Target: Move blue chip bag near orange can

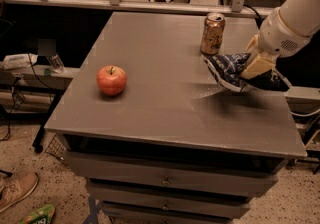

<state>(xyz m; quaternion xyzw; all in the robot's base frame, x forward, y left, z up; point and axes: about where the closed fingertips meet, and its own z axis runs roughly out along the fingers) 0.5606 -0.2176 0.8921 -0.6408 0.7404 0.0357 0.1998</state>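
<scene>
The blue chip bag is a crinkly navy foil bag with white lettering, held lifted above the grey table at its right side. My gripper is shut on the bag's right part, coming in from the upper right on a white arm. The orange can stands upright at the table's back right, just up and left of the bag, a small gap apart. The bag casts a shadow on the tabletop below it.
A red-orange apple sits on the table's left half. The table has drawers beneath its front edge. A plastic bottle stands on a low shelf to the left. A shoe lies on the floor at lower left.
</scene>
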